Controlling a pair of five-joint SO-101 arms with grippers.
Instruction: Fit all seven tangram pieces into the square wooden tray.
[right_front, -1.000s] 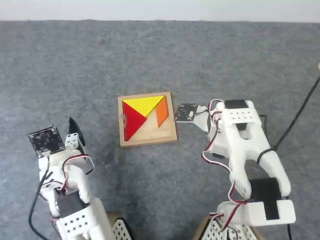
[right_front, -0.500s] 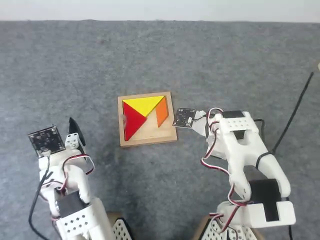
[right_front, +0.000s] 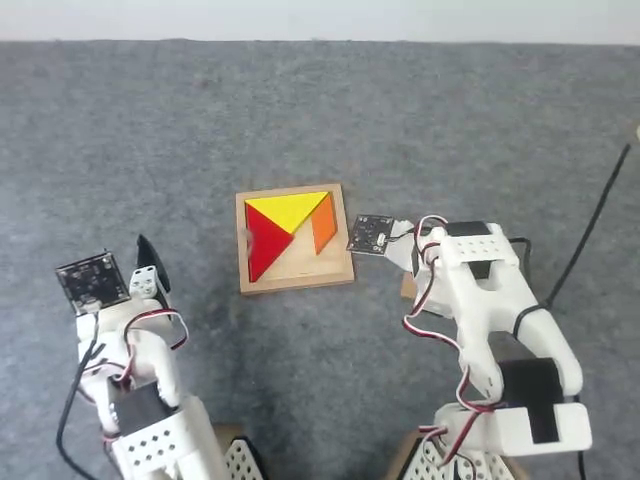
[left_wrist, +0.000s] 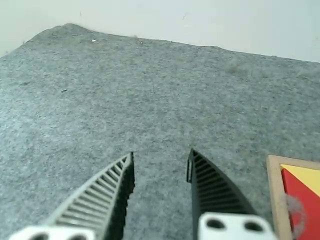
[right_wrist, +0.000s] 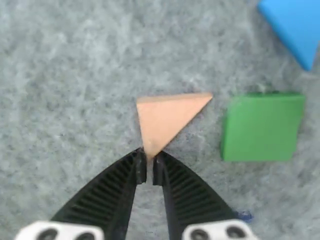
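The square wooden tray (right_front: 296, 277) lies mid-table and holds a yellow triangle (right_front: 287, 211), a red triangle (right_front: 263, 244) and an orange parallelogram (right_front: 323, 225). In the right wrist view my right gripper (right_wrist: 149, 161) is shut, and its tips touch one corner of a tan triangle (right_wrist: 165, 118) lying flat on the mat. I cannot tell whether that corner is pinched. An edge of the tan triangle (right_front: 408, 287) pokes out beside the right arm. My left gripper (left_wrist: 161, 156) is open over bare mat at the near left, holding nothing, with the tray (left_wrist: 275, 192) off to one side.
A green square (right_wrist: 262, 128) lies right beside the tan triangle, and a blue piece (right_wrist: 294, 24) sits a little beyond it. The grey felt mat (right_front: 180, 130) covers the whole table, with open room behind and left of the tray. A black cable (right_front: 600, 215) runs along the right.
The right arm has drawn back from the tray's right edge toward its base, and the tan triangle's edge now shows beside it. The left arm has not moved.
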